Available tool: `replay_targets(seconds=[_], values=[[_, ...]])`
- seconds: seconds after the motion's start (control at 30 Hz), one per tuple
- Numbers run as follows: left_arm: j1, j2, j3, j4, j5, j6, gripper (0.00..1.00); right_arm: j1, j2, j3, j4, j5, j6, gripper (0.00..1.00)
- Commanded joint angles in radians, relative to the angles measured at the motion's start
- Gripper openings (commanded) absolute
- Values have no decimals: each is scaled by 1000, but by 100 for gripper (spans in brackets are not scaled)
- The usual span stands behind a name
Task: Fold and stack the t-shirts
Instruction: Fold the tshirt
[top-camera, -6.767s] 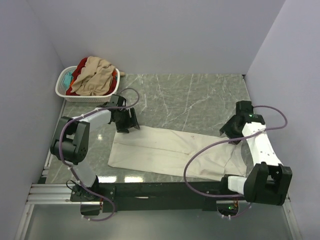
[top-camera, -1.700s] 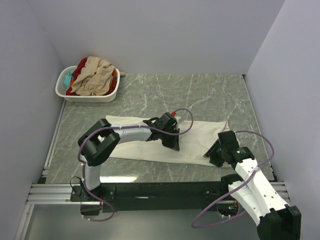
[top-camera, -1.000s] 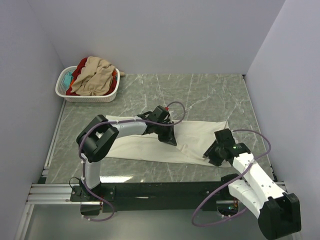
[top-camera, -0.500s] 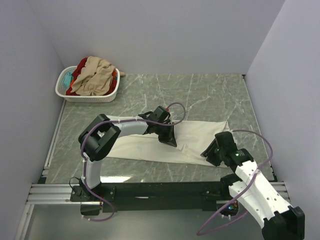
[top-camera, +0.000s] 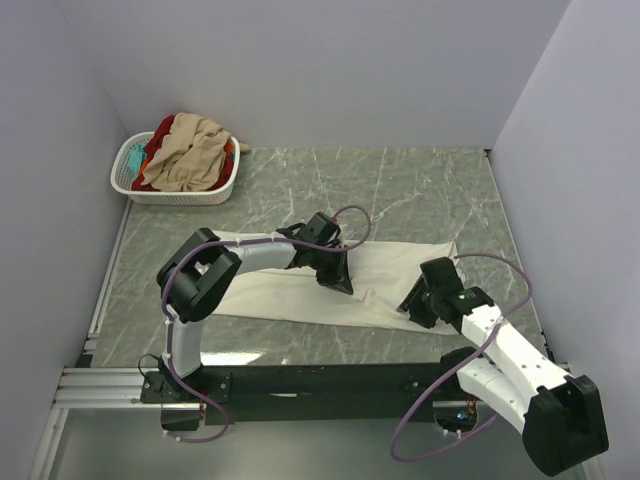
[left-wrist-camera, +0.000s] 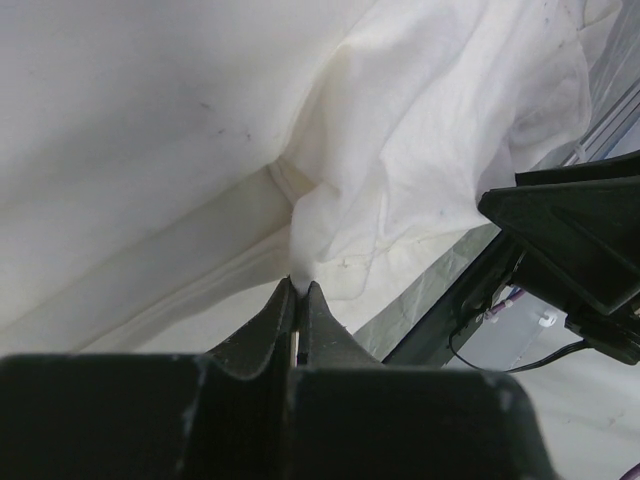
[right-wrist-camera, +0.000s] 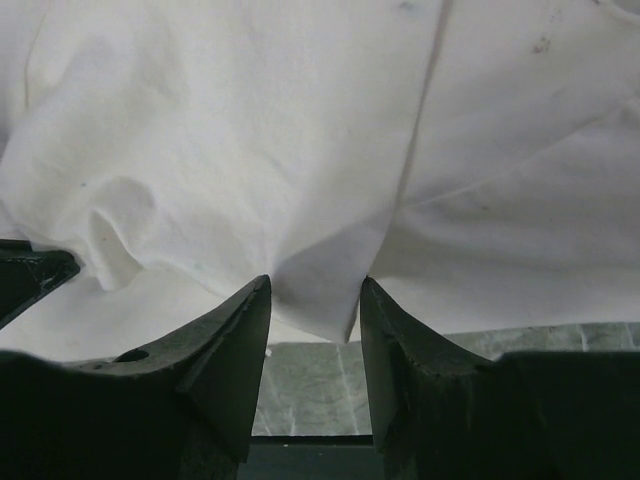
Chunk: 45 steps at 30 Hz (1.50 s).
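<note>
Cream-white t-shirt (top-camera: 270, 290) lay spread as a long, folded band across the near half of the green marbled bench (top-camera: 400, 190), running from the left side toward the right. From where I stood, the left gripper (left-wrist-camera: 298, 292) was reaching over to the middle of the cloth, its jaws pressed tight together on a small pinch of the fabric, which rose in a soft, wrinkled ridge just beyond the tips. The right gripper (right-wrist-camera: 313, 300) sat low at the shirt's right end, near the front edge of the bench; its jaws stood apart, and a pointed corner of the cloth lay in the gap between them, not clamped. Well apart from all this, in the far left corner, a white slotted basket (top-camera: 180, 196) held the others in a heap: a tan t-shirt (top-camera: 185, 150) on top, a red t-shirt (top-camera: 160, 132) showing behind it, and a teal t-shirt (top-camera: 133, 157) peeking out at the left rim.
</note>
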Motion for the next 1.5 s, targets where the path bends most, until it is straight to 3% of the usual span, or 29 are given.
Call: replay_targets(seconds=[0.0,0.4,0.73,1.1,1.47], values=[[5,-28,28,-4,15,-4,0,10,-16,37,47,11,0,48],[13,-54,2,-10,32,-19,0,9,-193,-95,168,-247,89,47],[17,-88,1,-88,57,-22,0,9,-254,-29,-82,-149,83,49],[42,-90,-4,-112,107,-32,0,9,-256,-42,-83,-106,135,49],[44,-65,-4,-103,130,-27,0,7,-228,-114,21,-126,126,45]])
